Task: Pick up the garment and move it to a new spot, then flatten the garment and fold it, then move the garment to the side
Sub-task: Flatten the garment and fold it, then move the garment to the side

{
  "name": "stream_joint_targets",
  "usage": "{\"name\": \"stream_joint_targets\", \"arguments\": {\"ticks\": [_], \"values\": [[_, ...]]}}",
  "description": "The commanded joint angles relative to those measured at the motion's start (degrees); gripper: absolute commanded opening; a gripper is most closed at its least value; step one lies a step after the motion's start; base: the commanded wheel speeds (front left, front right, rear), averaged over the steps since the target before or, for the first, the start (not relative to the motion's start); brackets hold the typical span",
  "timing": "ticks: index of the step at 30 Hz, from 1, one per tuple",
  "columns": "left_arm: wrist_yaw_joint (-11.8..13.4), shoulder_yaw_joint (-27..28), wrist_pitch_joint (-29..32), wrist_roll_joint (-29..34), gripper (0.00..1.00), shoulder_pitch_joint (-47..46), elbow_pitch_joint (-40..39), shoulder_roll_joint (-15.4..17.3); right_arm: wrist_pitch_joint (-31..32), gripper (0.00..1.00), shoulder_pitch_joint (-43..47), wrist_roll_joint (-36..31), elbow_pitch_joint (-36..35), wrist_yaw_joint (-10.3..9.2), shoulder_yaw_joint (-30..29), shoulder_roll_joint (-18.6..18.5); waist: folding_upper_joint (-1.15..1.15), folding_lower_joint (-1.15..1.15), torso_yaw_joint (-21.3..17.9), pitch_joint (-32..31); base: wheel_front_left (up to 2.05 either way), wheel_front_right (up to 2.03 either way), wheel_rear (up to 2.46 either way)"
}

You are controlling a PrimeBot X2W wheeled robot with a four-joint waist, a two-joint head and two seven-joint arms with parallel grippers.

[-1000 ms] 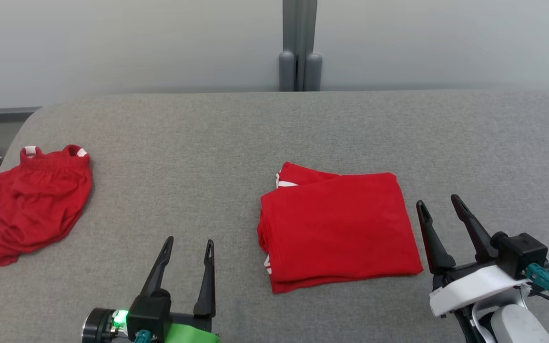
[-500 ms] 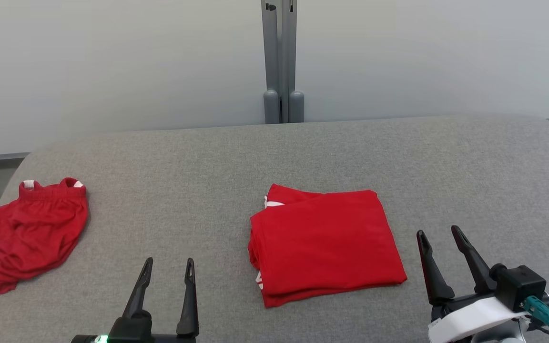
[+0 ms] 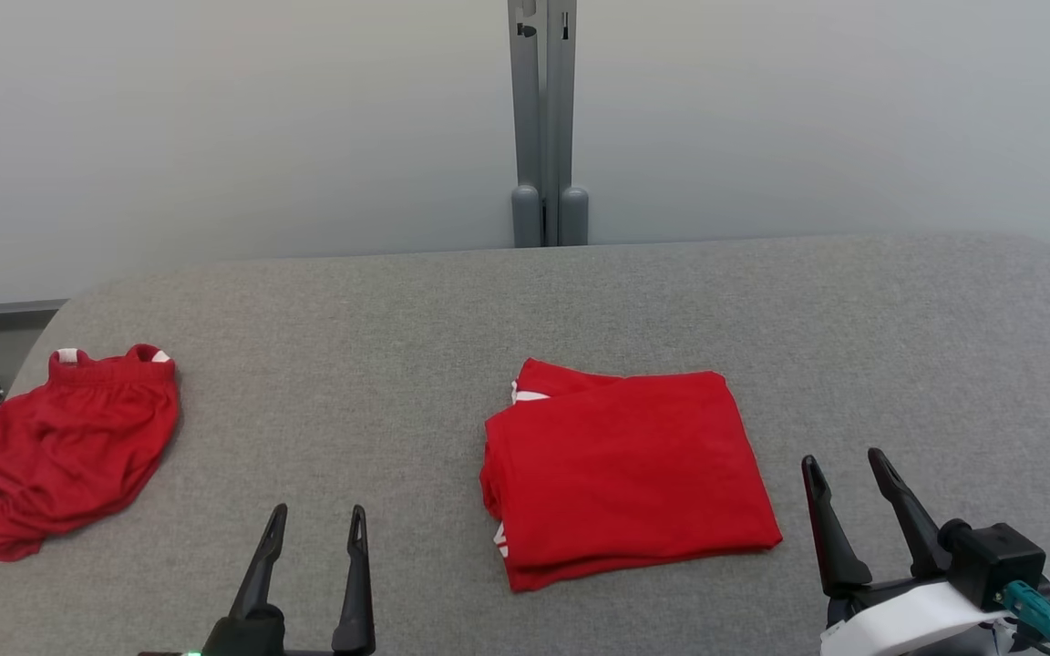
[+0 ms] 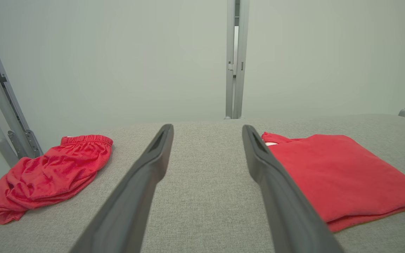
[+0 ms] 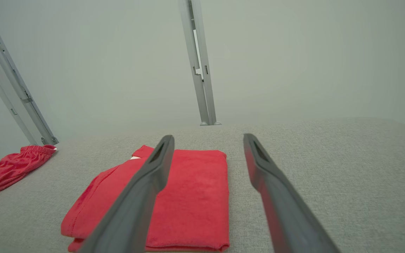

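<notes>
Nearest the robot, the left gripper [image 3: 318,512] is seen with its two dark fingers spread wide and nothing between them, over bare table. The right gripper [image 3: 842,457] is likewise spread and empty. It is held just beside the near right corner of the folded red cloth garment [image 3: 625,474] and clear of the cloth. A white band [image 3: 908,612] is wrapped at the right wrist; any print on it cannot be read.

The folded red cloth garment is laid flat as a rough rectangle on the grey fabric-covered table [image 3: 379,364], about mid-table and a little beyond the two grippers. Layered fold edges are stacked along its left side. White trim is visible at its far left corner and its near left edge.

Bare table is noted on every side of it: a wide stretch to the left, another to the right up to the rounded corner, and a band behind.

The crumpled red shorts with an elastic waistband [image 3: 60,446] are recorded at the table's left edge, well apart from the folded piece.

Beyond the far edge, a grey metal post [image 3: 543,118] is seen against a pale wall [image 3: 215,137].
</notes>
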Motion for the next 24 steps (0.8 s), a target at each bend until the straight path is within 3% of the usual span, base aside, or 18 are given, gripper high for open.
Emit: {"name": "stream_joint_targets", "arguments": {"ticks": [1,24], "values": [[-0.28,-0.04,-0.17,0.56,1.00,0.63,-0.13,-0.02,-0.15,1.00,0.56,-0.47,0.11,-0.09,-0.24,0.01,0.00,0.00,0.09,-0.08,0.00,0.00,0.00],[0.21,-0.56,-0.17,0.26,1.00,0.14,0.13,-0.05,-0.15,1.00,-0.09,-1.64,-0.13,-0.09,-0.11,0.85,0.00,0.00,0.12,0.60,0.00,0.00,0.00]]}}
